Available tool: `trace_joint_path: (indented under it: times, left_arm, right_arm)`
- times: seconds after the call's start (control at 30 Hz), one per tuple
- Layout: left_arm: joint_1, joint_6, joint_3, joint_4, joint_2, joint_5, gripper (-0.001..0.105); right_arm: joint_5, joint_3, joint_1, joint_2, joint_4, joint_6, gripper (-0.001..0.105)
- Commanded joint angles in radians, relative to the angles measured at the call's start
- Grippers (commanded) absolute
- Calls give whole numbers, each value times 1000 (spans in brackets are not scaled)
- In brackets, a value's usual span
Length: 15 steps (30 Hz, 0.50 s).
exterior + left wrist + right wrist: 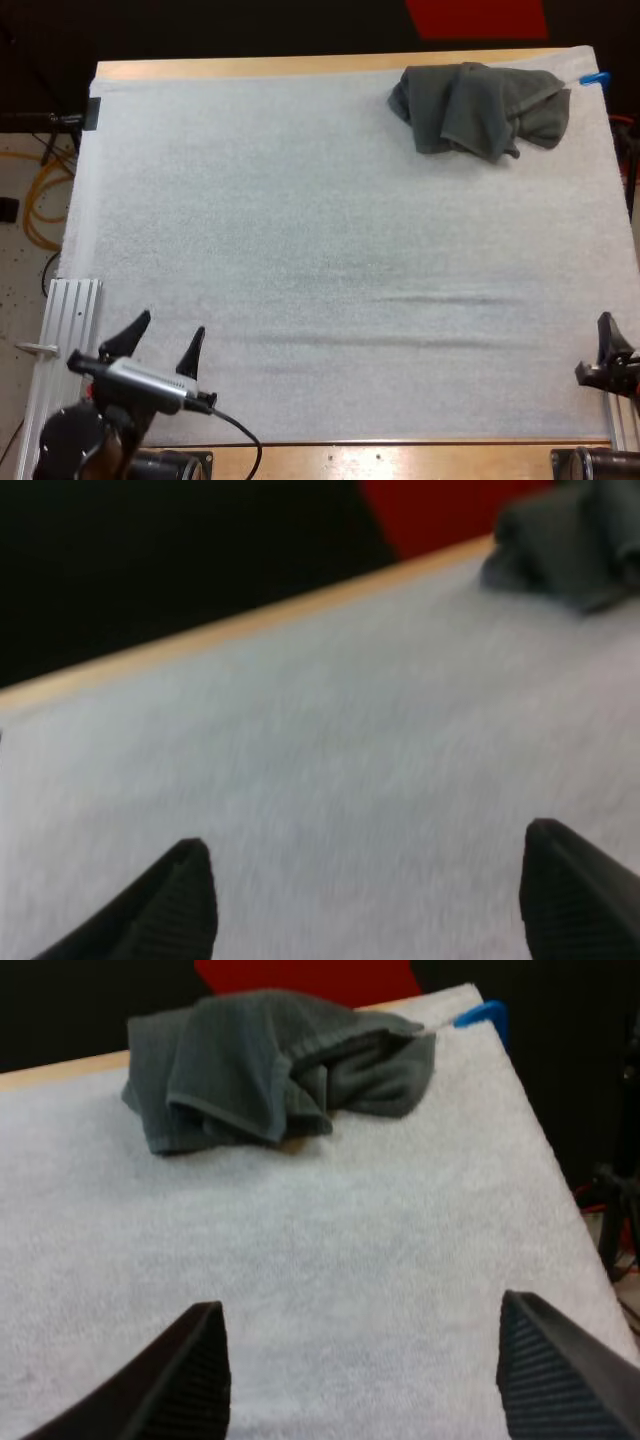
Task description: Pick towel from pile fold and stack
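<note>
Crumpled grey-green towel (480, 108), soft folds, far right on nubbly white mat (300, 250). Left end effector (170, 328) spread; right end effector (360, 1305) spread too.

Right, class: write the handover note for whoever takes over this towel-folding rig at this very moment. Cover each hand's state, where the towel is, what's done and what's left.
Left hand: open, holding nothing, over the near left corner of the white mat.
Right hand: open, holding nothing, at the mat's near right edge, pointing toward the towel.
Crumpled towel: lies in a heap at the mat's far right corner, well apart from both hands.
Done: nothing yet; the towel is not yet picked up.
Left: pick the towel up, fold it, stack it.
</note>
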State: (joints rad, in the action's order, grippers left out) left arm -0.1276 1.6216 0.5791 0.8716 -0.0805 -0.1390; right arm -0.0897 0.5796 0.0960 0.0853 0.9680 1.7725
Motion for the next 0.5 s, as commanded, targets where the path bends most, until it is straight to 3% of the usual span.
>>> trace_joint_path:
  times: [0.0, 0.13, 0.27, 0.37, 0.47]
  left_arm:
    - [-3, 12, 29, -48, -48, -32, 62]
    - [-21, 12, 127, -106, -232, -100, 62]
    - [-104, 12, 214, -146, -384, -176, 62]
    - [-177, 12, 263, -152, -464, -176, 62]
    - [-221, 12, 298, -152, -534, -176, 62]
  right_arm:
    - [-20, 36, 4, 37, -13, 9, 56]
    - [-93, 152, 4, 183, -13, 11, 56]
    - [-223, 273, 4, 340, -13, 49, 56]
    - [-296, 352, 4, 448, -15, 65, 56]
    - [-297, 400, 2, 559, -28, 68, 58]
